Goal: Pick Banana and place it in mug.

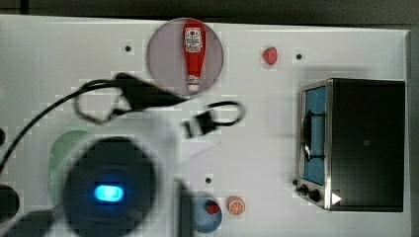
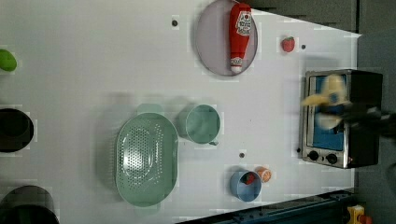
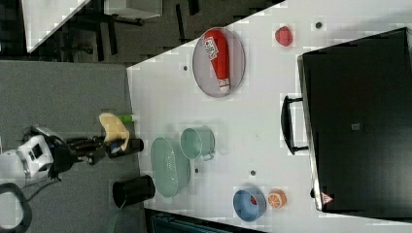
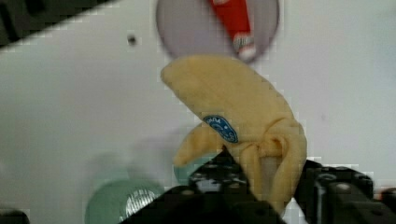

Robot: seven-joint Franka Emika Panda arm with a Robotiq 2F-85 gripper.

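The banana (image 4: 243, 112), pale cream-yellow with a blue sticker and peel flaps, is pinched near its lower end by my gripper (image 4: 266, 182), which is shut on it. High above the table, the banana (image 2: 327, 100) and gripper (image 2: 348, 114) appear in front of the oven in the left view. In the right view the banana (image 3: 114, 127) and gripper (image 3: 114, 144) hang off the table's left edge. The teal-green mug (image 2: 201, 123) stands upright and empty beside the colander; the right view also has the mug (image 3: 197, 143). A teal rim of the mug (image 4: 203, 163) peeks out behind the banana.
An oval green colander (image 2: 146, 158) lies next to the mug. A ketchup bottle (image 2: 239, 35) rests on a grey plate (image 2: 210, 42). A toaster oven (image 1: 353, 143), strawberry (image 2: 288, 44), blue bowl (image 2: 243, 185), orange slice (image 2: 265, 175) and black cups (image 3: 132, 190) stand around.
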